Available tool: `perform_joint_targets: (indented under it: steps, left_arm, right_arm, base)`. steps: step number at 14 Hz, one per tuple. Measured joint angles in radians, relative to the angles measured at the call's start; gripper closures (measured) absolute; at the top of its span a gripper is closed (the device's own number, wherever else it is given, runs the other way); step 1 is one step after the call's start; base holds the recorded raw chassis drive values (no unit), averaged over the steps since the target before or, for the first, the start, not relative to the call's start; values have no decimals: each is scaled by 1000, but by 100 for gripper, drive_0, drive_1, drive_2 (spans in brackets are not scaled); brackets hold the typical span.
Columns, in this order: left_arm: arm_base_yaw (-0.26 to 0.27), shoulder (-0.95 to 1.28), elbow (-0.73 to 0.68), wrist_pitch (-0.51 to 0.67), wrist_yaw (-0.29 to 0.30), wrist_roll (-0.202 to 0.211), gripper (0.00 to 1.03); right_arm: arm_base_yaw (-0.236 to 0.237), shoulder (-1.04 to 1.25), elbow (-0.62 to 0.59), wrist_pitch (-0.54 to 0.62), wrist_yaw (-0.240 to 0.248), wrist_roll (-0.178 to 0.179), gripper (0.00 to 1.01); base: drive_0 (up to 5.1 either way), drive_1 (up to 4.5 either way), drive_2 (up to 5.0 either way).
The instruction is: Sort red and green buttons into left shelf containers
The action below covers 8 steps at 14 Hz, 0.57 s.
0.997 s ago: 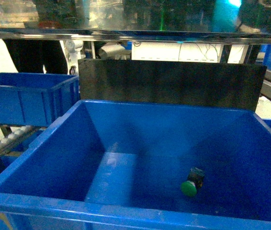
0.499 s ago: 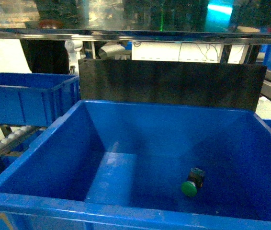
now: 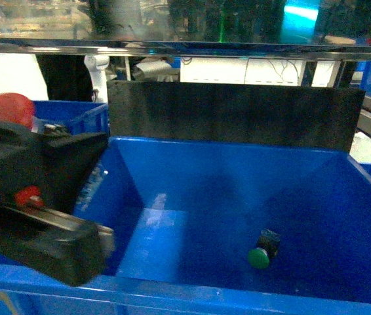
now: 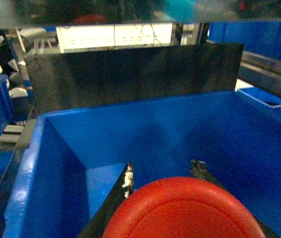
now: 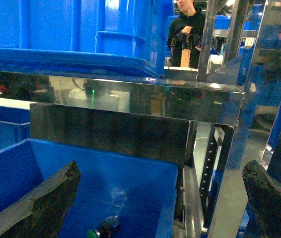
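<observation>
Since half a second ago the left arm (image 3: 35, 210) has swung into the head view from the left, a big dark blurred bulk over the near left corner of the large blue bin (image 3: 192, 292), where before only the bin and its rim showed. That bin fills most of the head view, deep and smooth-walled, with a dark flat panel (image 3: 238, 111) standing upright behind its far wall and a shiny metal shelf edge (image 3: 185, 47) running across above. A second blue bin (image 3: 74, 113) sits further back on the left, partly hidden behind the arm. The left gripper (image 4: 163, 173) is closed around the red button (image 4: 182, 210): in the left wrist view its two dark fingers (image 4: 125, 181) press either side of the wide red cap, which hangs above the bin's interior, and in the head view the same red cap shows at the arm's upper left. The right gripper (image 5: 160, 203) stands spread wide with nothing between its fingers, out over the right end of the bin. The green button (image 3: 263, 251) lies tipped on its side on the bin floor, right of centre, its dark body pointing up and back from the cap.
</observation>
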Motion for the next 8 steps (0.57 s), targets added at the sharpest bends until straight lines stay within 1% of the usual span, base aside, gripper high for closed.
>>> perform_joint_targets:
  steps: [4, 6, 8]
  left_arm:
    - [-54, 101, 26, 26, -56, 0, 76]
    - [-110, 205, 68, 73, -113, -3, 76]
    - [-139, 301, 100, 104, -161, -16, 76]
  right_arm:
    - [0, 0, 0, 0, 0, 0, 3]
    - [0, 0, 0, 0, 0, 0, 3]
    - [0, 0, 0, 0, 0, 0, 3]
  base:
    - [0, 0, 0]
    - [0, 0, 0]
    - [0, 0, 0]
